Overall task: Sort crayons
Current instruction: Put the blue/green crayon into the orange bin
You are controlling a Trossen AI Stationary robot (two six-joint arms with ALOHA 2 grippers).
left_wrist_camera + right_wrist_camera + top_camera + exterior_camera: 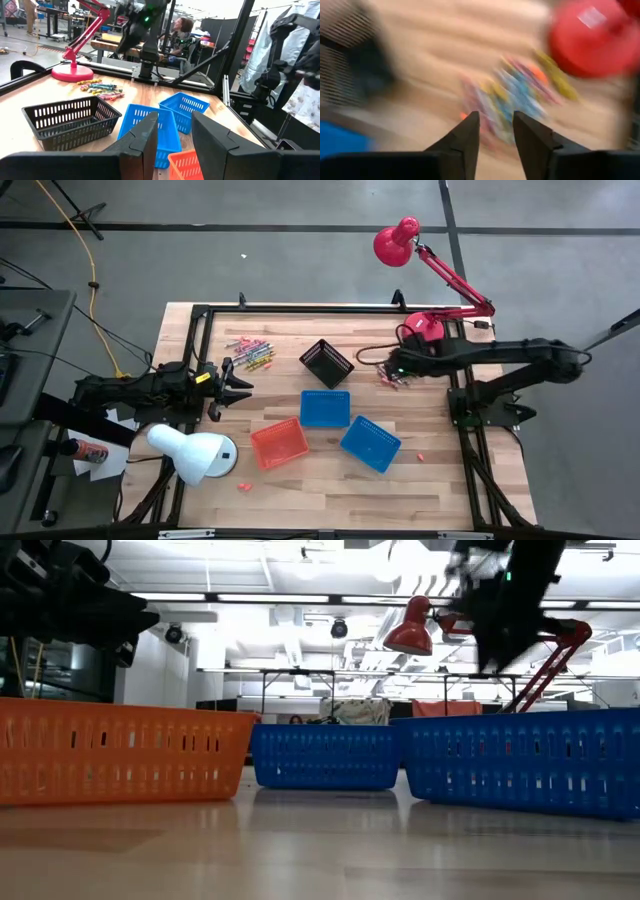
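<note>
One heap of crayons (391,378) lies on the table beside the red lamp's base (424,326). It also shows in the right wrist view (520,95) and the left wrist view (100,89). A second heap of crayons (250,352) lies at the far left. My right gripper (385,367) hovers over the right heap, open and empty (495,132). My left gripper (238,380) is open and empty (175,135) at the table's left, near the second heap.
A black basket (326,362), two blue baskets (325,407) (370,442) and an orange-red basket (279,442) stand mid-table. A white lamp (195,452) stands at the near left. Single crayons (243,485) (422,453) lie near the front.
</note>
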